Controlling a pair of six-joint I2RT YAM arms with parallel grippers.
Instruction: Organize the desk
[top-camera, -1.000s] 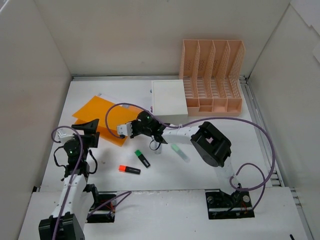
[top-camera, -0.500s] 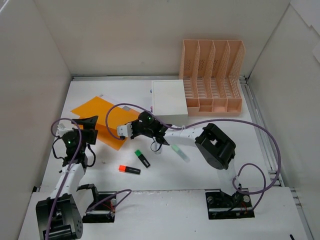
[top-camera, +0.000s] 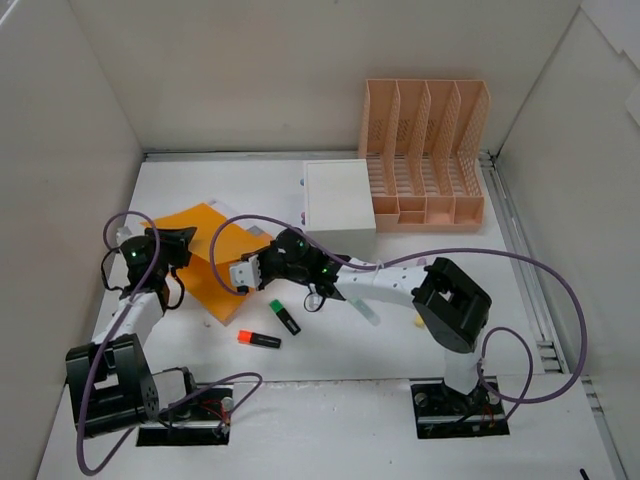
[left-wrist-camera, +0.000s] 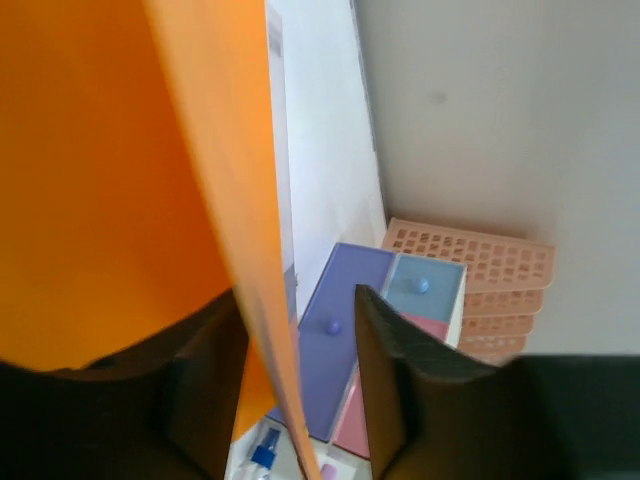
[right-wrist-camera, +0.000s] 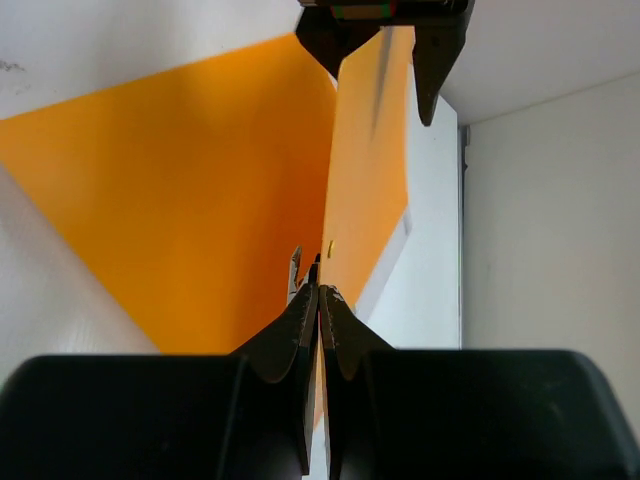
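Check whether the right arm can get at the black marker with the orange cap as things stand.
Probably not yet. That black marker lies unobstructed on the desk nearby, but the right gripper is shut on the orange paper sheet and would have to release first.

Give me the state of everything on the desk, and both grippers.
right gripper: shut on orange folder
left gripper: open, straddling the folder's raised edge
orange folder: partly raised, partly flat
white box: closed
green highlighter: lying flat
orange highlighter: lying flat
peach organizer: upright
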